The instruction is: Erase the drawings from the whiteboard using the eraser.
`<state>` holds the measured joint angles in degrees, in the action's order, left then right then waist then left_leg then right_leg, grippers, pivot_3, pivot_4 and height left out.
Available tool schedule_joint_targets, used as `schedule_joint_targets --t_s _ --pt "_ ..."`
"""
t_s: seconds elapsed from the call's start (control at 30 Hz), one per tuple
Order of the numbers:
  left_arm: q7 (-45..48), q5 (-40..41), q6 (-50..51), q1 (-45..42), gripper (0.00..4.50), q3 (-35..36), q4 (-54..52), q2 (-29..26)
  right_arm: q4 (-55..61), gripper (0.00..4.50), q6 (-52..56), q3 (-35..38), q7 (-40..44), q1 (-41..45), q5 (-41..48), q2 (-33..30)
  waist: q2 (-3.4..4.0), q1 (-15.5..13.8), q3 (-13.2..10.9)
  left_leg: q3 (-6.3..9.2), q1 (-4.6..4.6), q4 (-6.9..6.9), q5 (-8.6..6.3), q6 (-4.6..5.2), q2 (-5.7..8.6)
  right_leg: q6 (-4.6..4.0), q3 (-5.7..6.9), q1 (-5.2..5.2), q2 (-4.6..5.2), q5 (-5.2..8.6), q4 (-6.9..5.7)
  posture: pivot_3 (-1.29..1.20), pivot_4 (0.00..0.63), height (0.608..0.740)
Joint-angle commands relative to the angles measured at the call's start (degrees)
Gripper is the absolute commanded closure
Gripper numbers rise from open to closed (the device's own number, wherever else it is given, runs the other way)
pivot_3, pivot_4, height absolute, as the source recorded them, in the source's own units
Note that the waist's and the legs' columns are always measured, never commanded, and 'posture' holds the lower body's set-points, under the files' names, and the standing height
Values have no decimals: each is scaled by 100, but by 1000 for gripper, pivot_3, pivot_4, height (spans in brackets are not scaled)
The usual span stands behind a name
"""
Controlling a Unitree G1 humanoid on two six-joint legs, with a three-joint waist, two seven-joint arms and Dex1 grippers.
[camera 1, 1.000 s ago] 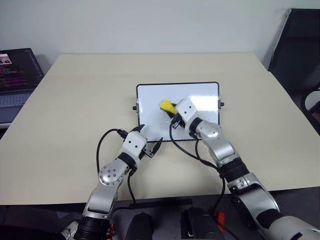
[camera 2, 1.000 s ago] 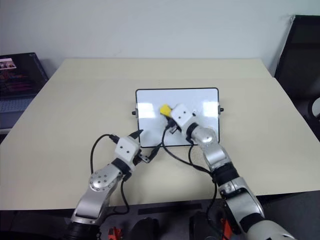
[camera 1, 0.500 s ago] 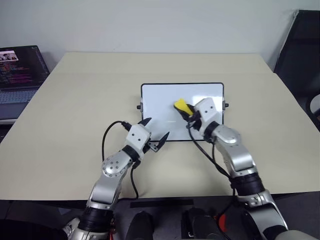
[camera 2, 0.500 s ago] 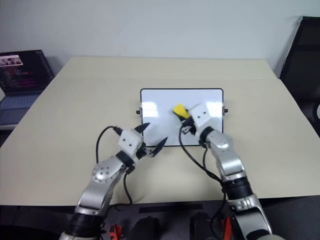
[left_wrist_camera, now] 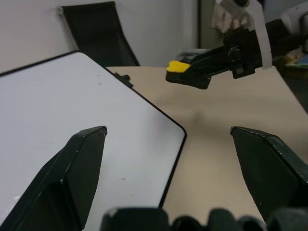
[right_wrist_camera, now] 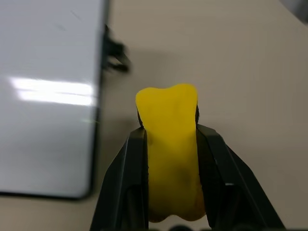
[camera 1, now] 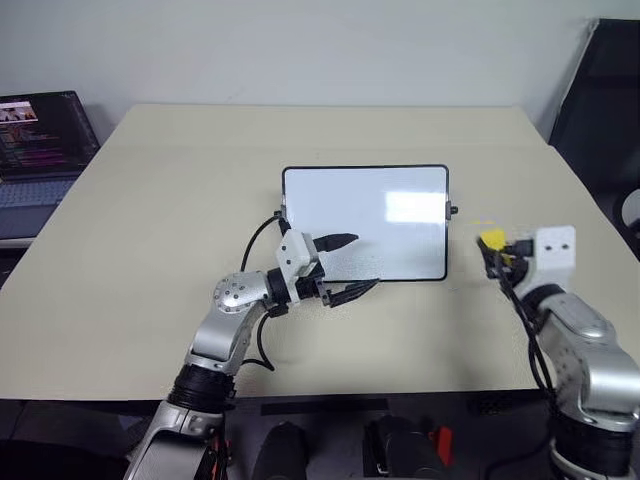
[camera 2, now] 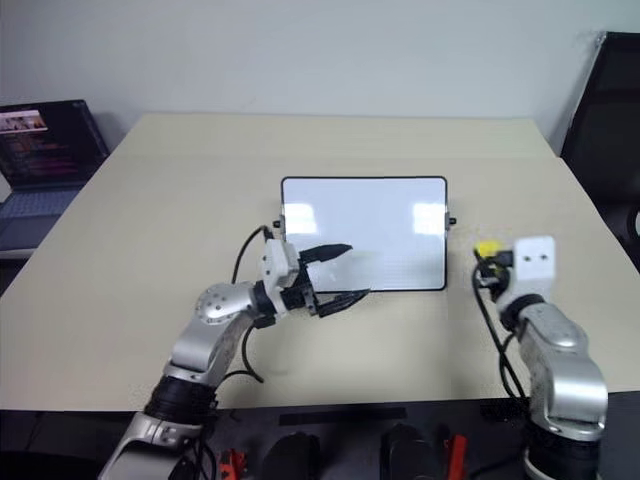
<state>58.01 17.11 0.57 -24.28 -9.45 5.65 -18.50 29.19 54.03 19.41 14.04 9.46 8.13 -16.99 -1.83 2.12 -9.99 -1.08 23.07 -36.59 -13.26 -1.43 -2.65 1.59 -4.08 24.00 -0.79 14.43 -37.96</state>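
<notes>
1. Pinching small yellow block eraser (right_wrist_camera: 169, 159) in right gripper (camera 1: 497, 247), off the right edge of glossy black-framed whiteboard (camera 1: 365, 200).
2. Spread wide, empty: left gripper (camera 1: 350, 266) over board's near edge.
3. Drawings possibly gone; faint specks only.

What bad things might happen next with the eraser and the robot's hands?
1. The right end effector holds the eraser in the air beside the whiteboard; if the grip slips, it could drop onto the table.
2. The open left end effector hovers over the whiteboard's near edge and might bump or shove it.
</notes>
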Motion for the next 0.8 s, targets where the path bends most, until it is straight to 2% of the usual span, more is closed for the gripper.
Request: schedule_joint_targets --t_s 0.03,0.23,0.53,0.57,0.6,0.8 --pt "524 139 -216 -271 0 -160 221 87 -69 3464 243 243 11 51 260 -70 0 37 0 0 -1 -1 0 0 0 0 0 0 -1 0 -1 0 150 740" --pt "1150 168 -106 -435 0 -294 538 34 -380 3464 458 452 75 -8 519 -151 0 83 0 5 0 2 0 1 -1 0 2 0 -5 1 -1 0 150 740" --pt "1410 99 -108 -294 0 -352 442 -51 -708 3464 376 371 56 -58 659 -238 0 93 0 7 4 3 0 1 -1 1 2 2 -4 2 0 0 150 740" --pt "1417 96 -109 -289 0 -352 436 -55 -746 2781 354 371 54 -47 663 -258 0 94 0 7 4 3 0 1 -1 1 2 2 -4 2 0 0 150 740" --pt "1416 79 -132 -290 0 -350 438 -58 -790 2590 323 372 38 -38 649 -289 0 94 0 7 4 3 0 1 -1 1 1 2 -4 1 0 0 150 740" --pt "1409 66 -178 -305 0 -328 454 -75 -934 432 183 404 -22 -11 672 -431 0 96 0 7 3 3 0 1 -1 1 2 2 -4 1 -1 0 150 740"
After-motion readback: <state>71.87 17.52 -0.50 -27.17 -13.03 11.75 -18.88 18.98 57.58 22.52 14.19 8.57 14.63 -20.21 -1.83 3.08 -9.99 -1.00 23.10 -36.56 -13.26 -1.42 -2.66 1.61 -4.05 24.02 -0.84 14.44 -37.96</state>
